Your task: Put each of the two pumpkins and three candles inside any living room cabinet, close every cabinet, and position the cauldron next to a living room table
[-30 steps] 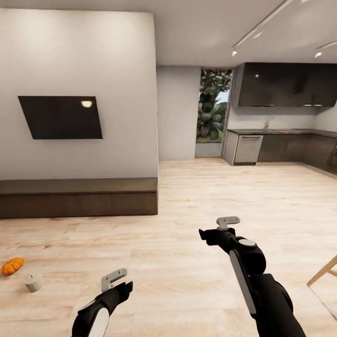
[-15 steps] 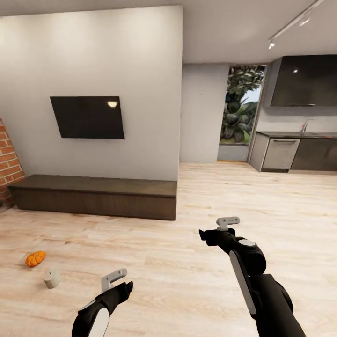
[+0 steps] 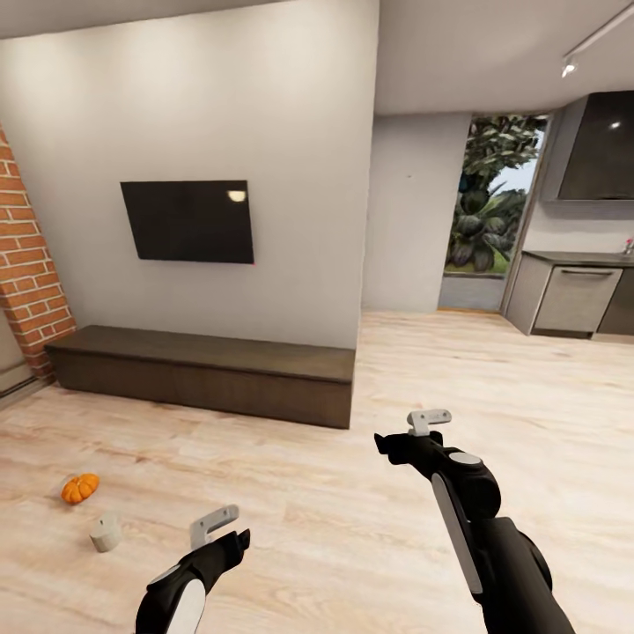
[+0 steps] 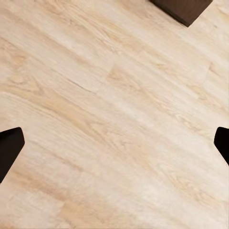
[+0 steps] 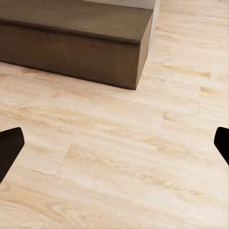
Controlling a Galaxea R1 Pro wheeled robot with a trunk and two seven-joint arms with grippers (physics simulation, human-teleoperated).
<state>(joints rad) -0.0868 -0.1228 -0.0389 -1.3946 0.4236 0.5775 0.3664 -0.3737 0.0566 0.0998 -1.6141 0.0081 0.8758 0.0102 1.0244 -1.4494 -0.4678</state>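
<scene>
- On the pale wood floor [image 3: 352, 528], at the left of the head view: one orange pumpkin [image 3: 79, 488], stem side tilted, lying free.
- Candle [image 3: 106, 534]: short beige cylinder, upright, just beside the pumpkin on the side nearer the robot; the two are apart, not touching.
- Cabinet [image 3: 211, 374]: long low dark brown unit against the white wall [image 3: 220, 106], fronts flush and shut as far as the head view shows. Its near end corner also shows in the right wrist view [image 5: 81, 38] and in the left wrist view [image 4: 183, 8].
- Pumpkin and candle lie well apart from the cabinet, out on open floor in front of its left half.
- Left gripper [image 3: 216, 524]: raised over bare floor, near the candle but not touching it. In the left wrist view its dark fingertips [image 4: 8, 150] sit at opposite edges of the picture, spread wide, nothing between them.
- Right gripper [image 3: 414, 431]: held over floor in front of the cabinet's right end. Fingertips [image 5: 8, 148] likewise far apart, empty.
- Further out: dark TV panel [image 3: 187, 221] on the wall above the cabinet; red brick wall [image 3: 26, 264] at far left; window with foliage [image 3: 493, 211] and grey kitchen units [image 3: 577, 295] at right.
</scene>
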